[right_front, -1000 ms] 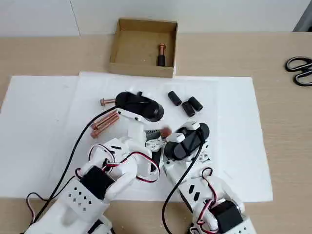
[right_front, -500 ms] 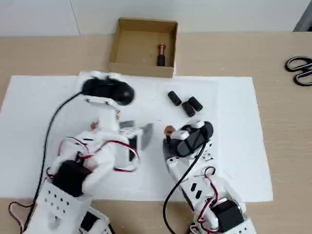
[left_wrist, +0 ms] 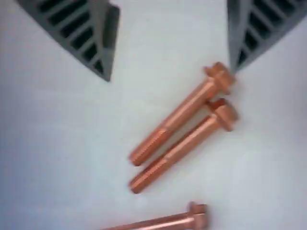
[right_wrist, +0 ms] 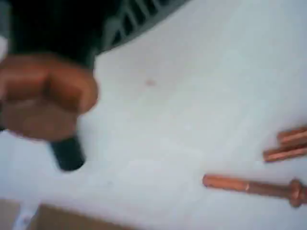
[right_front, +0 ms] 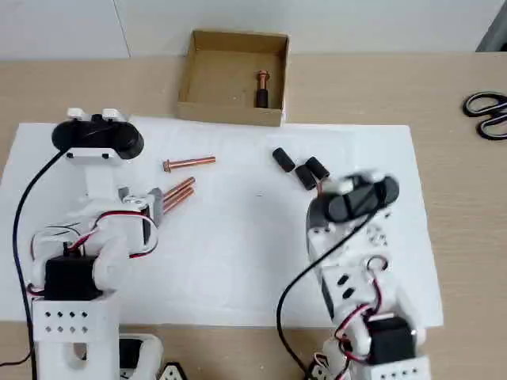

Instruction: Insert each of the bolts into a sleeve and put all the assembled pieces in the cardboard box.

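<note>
Left gripper (left_wrist: 170, 72) spread wide over paired bolts (left_wrist: 182, 115), likely lining up to take one. Right gripper (right_front: 321, 194) clamps bolt (right_wrist: 45, 96), sleeve (right_wrist: 67, 153) apparently fitted; probably bound for box (right_front: 230, 112).

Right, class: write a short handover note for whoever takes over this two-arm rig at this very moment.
Left gripper: jaws open, over a pair of loose copper bolts on the white paper sheet; a third copper bolt lies nearby.
Right gripper: shut on a copper bolt in a black sleeve, beside three loose black cylindrical sleeves.
Done: one sleeved bolt lies in the brown cardboard box.
Left: box the held piece, then sleeve and box the three loose bolts.
</note>
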Robot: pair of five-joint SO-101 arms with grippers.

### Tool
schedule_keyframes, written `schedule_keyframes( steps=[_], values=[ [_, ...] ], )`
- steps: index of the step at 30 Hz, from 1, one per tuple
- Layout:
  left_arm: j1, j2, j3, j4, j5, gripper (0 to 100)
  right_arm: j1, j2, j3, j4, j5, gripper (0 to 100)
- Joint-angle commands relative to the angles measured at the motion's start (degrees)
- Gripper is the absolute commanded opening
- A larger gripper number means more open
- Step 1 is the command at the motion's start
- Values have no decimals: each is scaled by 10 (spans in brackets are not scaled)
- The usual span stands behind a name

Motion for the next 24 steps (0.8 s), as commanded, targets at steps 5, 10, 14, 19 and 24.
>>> schedule_keyframes(
  steps=[5,10,14,19,24],
  values=[
    [-59,-6,-9,4,-17,152,10,376,-379,-9,7,3],
    [-84,-6,-8,17,-17,152,-18,615,-574,-54,6,3],
    [-84,-6,-8,48,-18,152,-51,772,-687,-145,6,3],
    [-84,-7,-8,69,-18,150,-66,950,-784,-293,7,3],
    [-84,-7,-8,76,-18,149,-67,1094,-876,-361,8,3]
  ],
)
